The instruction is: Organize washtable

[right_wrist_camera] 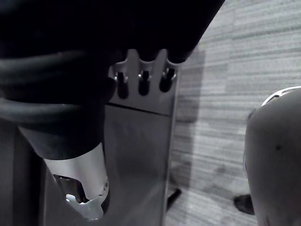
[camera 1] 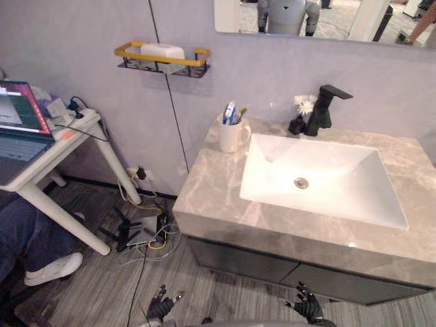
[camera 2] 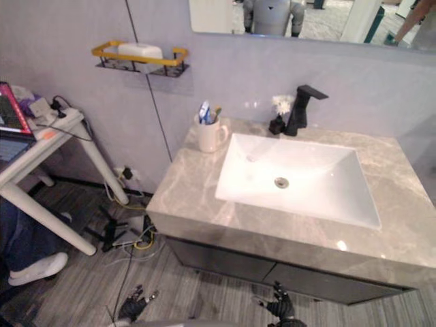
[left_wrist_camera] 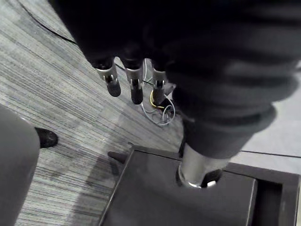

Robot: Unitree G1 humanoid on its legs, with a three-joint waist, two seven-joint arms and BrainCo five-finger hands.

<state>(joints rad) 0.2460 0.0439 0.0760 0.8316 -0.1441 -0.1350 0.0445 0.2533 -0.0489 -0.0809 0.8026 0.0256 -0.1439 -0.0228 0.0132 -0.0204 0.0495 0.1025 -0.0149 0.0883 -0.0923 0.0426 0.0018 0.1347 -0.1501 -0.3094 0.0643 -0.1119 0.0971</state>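
Left hand and right hand: fingers relaxed, empty, over plank floor; marble tabletop with white sink beyond the fingers.

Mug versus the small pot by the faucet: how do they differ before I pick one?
The mug is white and bigger; the pot is dark and small. The mug holds toothbrushes; the pot holds white flowers. The mug stands off the sink's left rear corner; the pot sits close beside the faucet. Both stand upright at the back of the counter.
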